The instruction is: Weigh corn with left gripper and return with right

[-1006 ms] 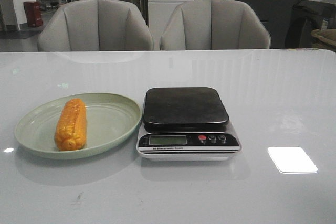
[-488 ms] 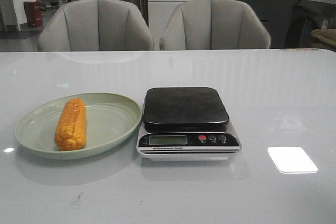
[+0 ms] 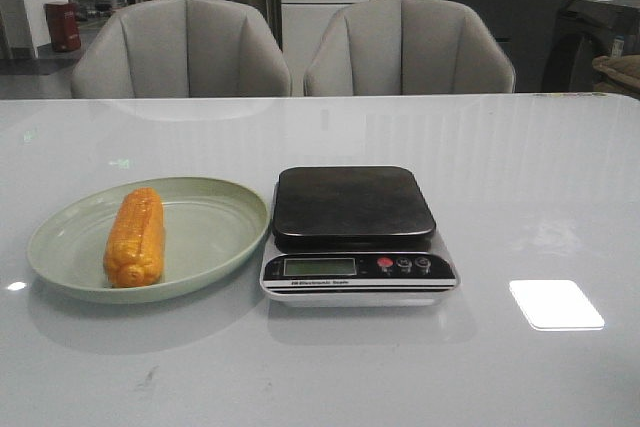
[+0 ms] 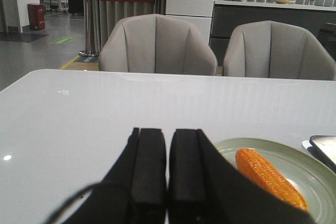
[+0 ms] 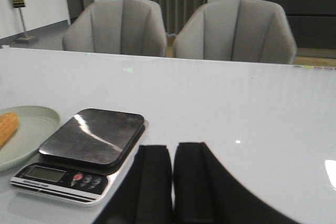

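Nothing shifted between frames: corn (image 3: pixel 135 237) on the green plate (image 3: pixel 215 232), lower left of the front view, long axis running near-to-far, beside the scale (image 3: pixel 355 232). Left gripper (image 4: pixel 168 174) pressed together and empty, the nearer claw, corn toward lower right of its view; right gripper (image 5: pixel 173 182) likewise, by the scale.

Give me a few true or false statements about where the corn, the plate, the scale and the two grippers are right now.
1. The corn lies on the green plate. True.
2. The scale has something on its platform. False: its platform is bare.
3. The left gripper holds the corn. False: it is shut on nothing, short of the plate.
4. The right gripper is shut and holds nothing. True.
5. The scale stands left of the plate. False: it stands to its right.
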Controlling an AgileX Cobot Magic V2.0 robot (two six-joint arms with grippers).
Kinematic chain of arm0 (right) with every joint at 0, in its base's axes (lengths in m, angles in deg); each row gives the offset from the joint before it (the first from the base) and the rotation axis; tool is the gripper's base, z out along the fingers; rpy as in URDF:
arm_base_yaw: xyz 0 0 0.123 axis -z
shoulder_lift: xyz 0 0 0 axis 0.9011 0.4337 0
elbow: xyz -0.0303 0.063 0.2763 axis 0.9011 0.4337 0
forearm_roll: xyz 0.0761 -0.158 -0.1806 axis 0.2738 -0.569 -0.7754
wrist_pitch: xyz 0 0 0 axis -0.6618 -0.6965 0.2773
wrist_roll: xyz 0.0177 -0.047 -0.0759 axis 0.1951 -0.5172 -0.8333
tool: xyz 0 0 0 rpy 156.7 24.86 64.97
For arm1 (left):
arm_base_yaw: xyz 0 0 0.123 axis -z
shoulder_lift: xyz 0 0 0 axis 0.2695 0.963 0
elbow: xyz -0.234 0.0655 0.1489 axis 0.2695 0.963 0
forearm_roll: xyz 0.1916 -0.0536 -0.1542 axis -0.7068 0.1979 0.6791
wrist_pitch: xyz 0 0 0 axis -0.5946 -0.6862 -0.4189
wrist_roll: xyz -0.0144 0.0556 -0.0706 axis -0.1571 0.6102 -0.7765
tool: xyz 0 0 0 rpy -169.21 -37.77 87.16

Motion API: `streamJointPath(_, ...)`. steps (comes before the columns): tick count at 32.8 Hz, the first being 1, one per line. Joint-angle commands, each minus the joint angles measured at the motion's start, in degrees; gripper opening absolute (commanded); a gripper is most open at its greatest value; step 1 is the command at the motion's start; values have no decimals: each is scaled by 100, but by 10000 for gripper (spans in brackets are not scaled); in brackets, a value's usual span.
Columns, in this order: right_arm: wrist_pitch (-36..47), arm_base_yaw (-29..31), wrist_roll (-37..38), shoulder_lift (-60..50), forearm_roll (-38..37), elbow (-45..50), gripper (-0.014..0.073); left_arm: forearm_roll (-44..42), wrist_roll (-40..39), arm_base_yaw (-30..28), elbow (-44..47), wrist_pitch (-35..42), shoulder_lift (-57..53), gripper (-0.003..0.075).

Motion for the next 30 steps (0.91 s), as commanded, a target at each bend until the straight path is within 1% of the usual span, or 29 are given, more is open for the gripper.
streamJointPath(1, 655, 491, -43, -134, -10, 88, 187, 0, -36, -7, 179, 451, -123, 114)
streamJointPath(6, 662, 999, -43, -656, -62, 446, 187, 0, -36, -7, 179, 451, -123, 114)
streamJointPath(7, 754, 1068, -37, -637, -98, 533, 187, 0, -36, -7, 179, 451, -123, 114)
streamJointPath(9, 643, 1162, -37, -631, -156, 562, 187, 0, -36, -7, 179, 451, -123, 114)
streamJointPath(18, 634, 1194, -37, -631, -330, 562, 187, 0, -36, -7, 179, 451, -113, 114)
streamJointPath(30, 544, 1194, -37, -631, -331, 562, 187, 0, -36, -7, 179, 451, -113, 114)
